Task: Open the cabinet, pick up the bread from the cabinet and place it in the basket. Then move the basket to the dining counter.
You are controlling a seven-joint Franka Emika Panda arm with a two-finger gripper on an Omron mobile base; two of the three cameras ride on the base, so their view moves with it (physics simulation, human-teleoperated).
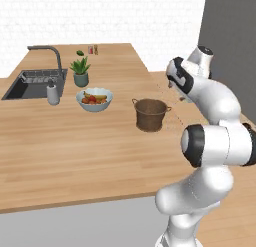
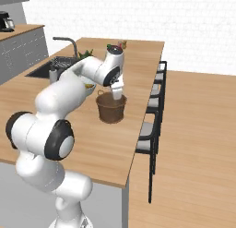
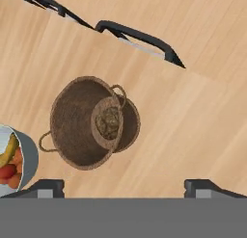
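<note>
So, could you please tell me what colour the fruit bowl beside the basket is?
Pale blue; the fruit bowl shows best in the left base view.

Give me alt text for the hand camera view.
Looking down on a brown woven basket with bread inside, standing on a light wood counter. The open gripper is above it, a fruit bowl at left, dark chairs beyond the counter's edge.

I see the dark woven basket (image 1: 150,114) upright, centre frame, on the dining counter (image 1: 75,151). Inside it lies the bread (image 3: 109,122).
</note>
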